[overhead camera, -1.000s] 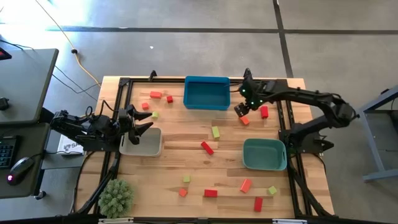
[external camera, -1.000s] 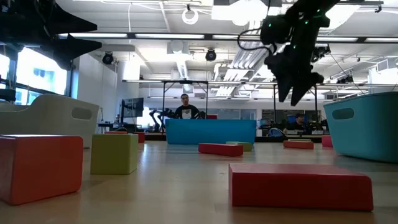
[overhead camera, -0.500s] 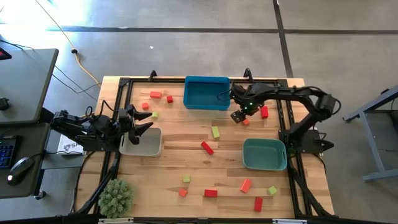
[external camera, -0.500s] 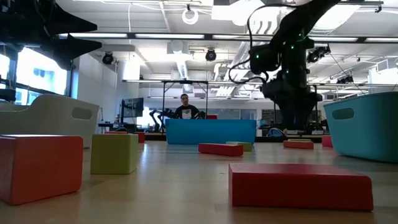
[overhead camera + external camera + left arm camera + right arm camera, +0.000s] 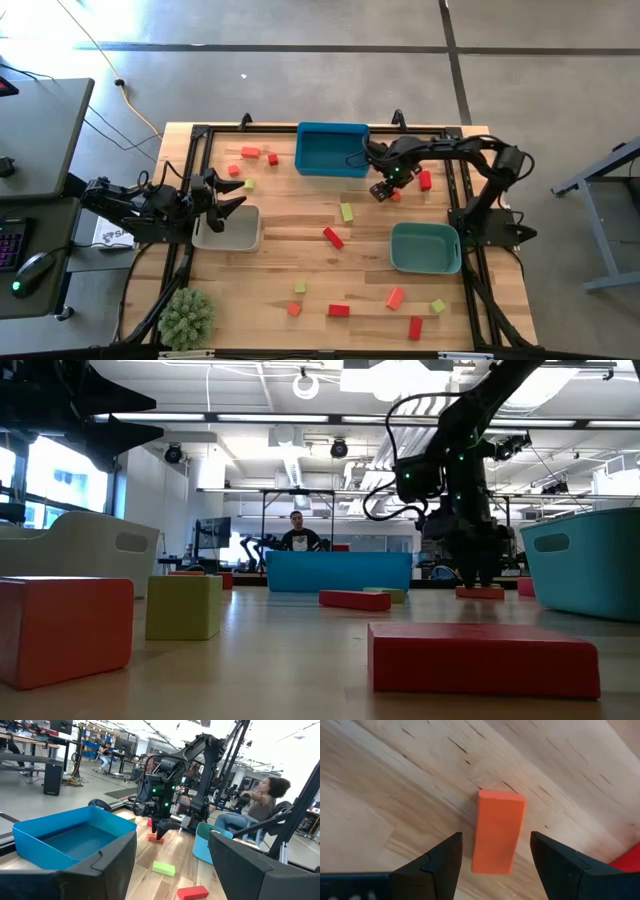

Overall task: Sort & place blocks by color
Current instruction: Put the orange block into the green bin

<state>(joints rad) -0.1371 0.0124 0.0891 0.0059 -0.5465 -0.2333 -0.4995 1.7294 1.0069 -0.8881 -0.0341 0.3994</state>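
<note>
The right gripper [image 5: 492, 857] is part open, its fingers [image 5: 432, 865] on both sides of an orange-red block [image 5: 497, 831] that lies flat on the wooden table [image 5: 290, 225], just beside the blue tray [image 5: 331, 149]; a red block [image 5: 425, 180] is near it; the left gripper [image 5: 228, 196] waits open above the beige tray [image 5: 229, 234]; other blocks lie scattered, some close together.
</note>
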